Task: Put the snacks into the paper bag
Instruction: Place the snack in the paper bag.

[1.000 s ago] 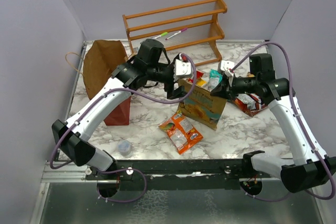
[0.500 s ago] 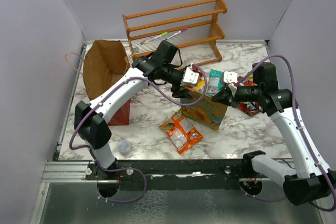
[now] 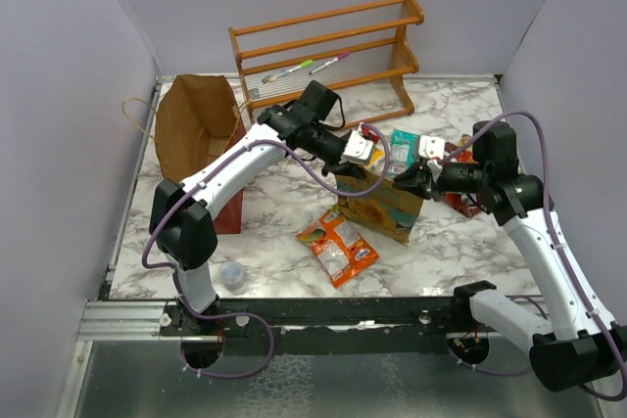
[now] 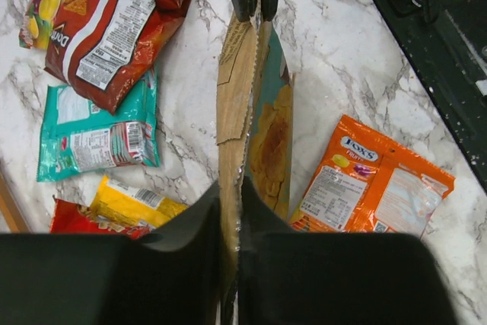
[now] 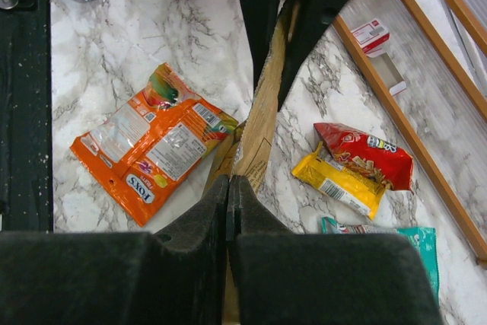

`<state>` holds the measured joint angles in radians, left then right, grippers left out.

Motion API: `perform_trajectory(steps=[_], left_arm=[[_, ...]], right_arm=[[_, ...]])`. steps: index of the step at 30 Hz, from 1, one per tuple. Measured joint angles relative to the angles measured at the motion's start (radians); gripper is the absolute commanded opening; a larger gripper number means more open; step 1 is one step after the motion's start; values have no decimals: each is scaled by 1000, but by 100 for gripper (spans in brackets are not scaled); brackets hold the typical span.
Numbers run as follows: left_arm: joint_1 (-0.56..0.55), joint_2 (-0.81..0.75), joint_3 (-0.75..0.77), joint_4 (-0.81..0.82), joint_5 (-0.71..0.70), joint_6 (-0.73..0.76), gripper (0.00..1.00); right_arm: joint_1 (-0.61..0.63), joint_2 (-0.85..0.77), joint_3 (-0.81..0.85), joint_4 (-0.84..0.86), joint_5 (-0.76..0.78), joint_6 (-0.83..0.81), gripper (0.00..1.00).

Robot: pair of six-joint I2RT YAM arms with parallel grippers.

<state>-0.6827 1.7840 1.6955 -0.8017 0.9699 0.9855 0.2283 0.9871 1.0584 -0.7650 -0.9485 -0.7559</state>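
Note:
A large gold-orange chip bag (image 3: pixel 384 207) stands on edge in the middle of the table, held up by its top seam. My left gripper (image 4: pixel 230 188) is shut on one end of that seam (image 4: pixel 232 104). At the other end my right gripper (image 5: pixel 230 182) is shut on it too. Flat in front lies an orange packet (image 3: pixel 338 247). Teal (image 4: pixel 91 135), yellow (image 4: pixel 133 203) and red (image 4: pixel 114 24) packets lie behind the chip bag. The dark-red paper bag (image 3: pixel 196 134) stands open at the far left, apart from both grippers.
A wooden slatted rack (image 3: pixel 328 46) with green and pink markers (image 3: pixel 313 66) stands at the back. A small clear cup (image 3: pixel 232 274) sits near the front left edge. Pale grey walls close in on the left and right.
My left arm has stretched right to the chip bag, and its gripper, open before, has closed on the top seam. The right gripper has sunk slightly with the bag.

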Motion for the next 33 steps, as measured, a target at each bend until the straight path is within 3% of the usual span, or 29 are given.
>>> perform_trajectory(steps=[4,5,6,10,18,33], left_arm=[[0,-9,-12,19,6,-24,0],[0,-17,-21,32,5,-38,0],[0,-30,-35,51,2,-58,0],[0,-77,-54,105,-31,-140,0],[0,-162,-46,212,-216,-330,0],[2,-252,200,232,-594,-520,0]], right_arm=[[0,-29,-13,43,47,57,54],[0,-36,-16,49,63,76,67],[0,-48,-24,63,85,97,74],[1,-112,-80,109,168,157,88],[-37,-209,-119,183,371,267,97],[-94,-223,-320,377,448,307,96]])
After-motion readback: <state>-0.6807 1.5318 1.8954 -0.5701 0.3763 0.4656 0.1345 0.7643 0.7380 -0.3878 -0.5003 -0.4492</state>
